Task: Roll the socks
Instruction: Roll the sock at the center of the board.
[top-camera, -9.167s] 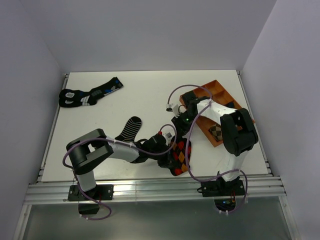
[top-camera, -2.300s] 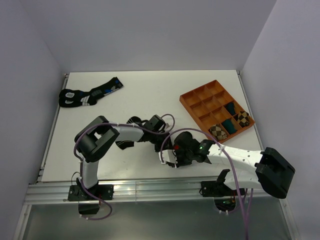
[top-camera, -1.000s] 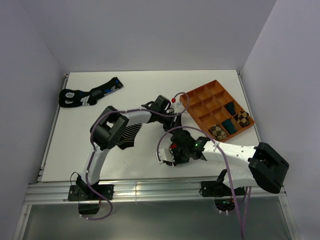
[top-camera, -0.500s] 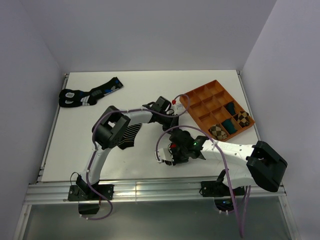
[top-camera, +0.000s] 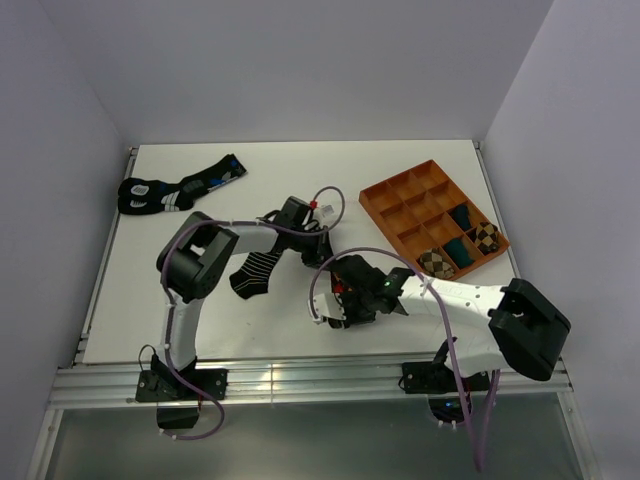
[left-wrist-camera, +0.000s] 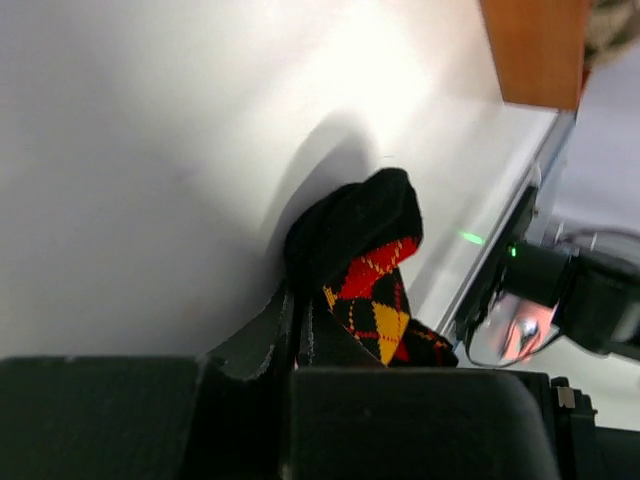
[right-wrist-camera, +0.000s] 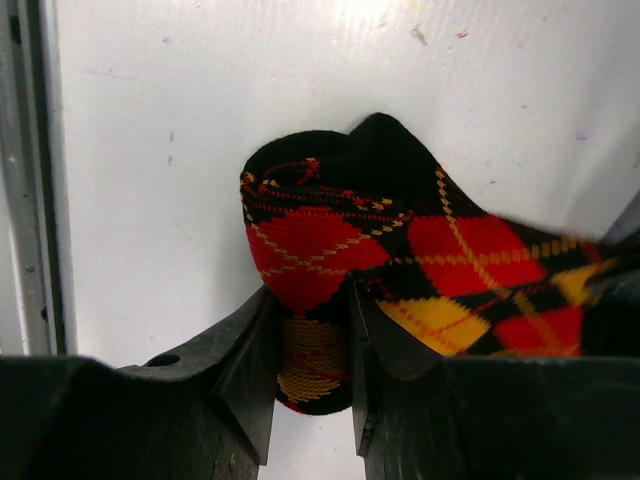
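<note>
The long black argyle sock (top-camera: 340, 293) lies partly rolled near the table's front centre. My right gripper (top-camera: 341, 306) is shut on its rolled part; in the right wrist view the roll (right-wrist-camera: 315, 235) sits between the fingers (right-wrist-camera: 245, 350) of the gripper (right-wrist-camera: 310, 300). My left gripper (top-camera: 320, 243) is just behind it, jaws nearly together on the sock's black end (left-wrist-camera: 350, 225) at the tips (left-wrist-camera: 298, 310). The short striped ankle sock (top-camera: 255, 270) lies flat under the left forearm.
An orange divided tray (top-camera: 398, 179) stands at the right, holding two brown-checked bundles (top-camera: 433, 262) and teal bundles (top-camera: 460, 215). Black socks with blue and white marks (top-camera: 175, 190) lie at the far left. The tray corner (left-wrist-camera: 530, 50) shows in the left wrist view.
My left gripper has swung from beside the tray back left and nearer to me. The striped sock shows more. The right gripper stays on the roll.
</note>
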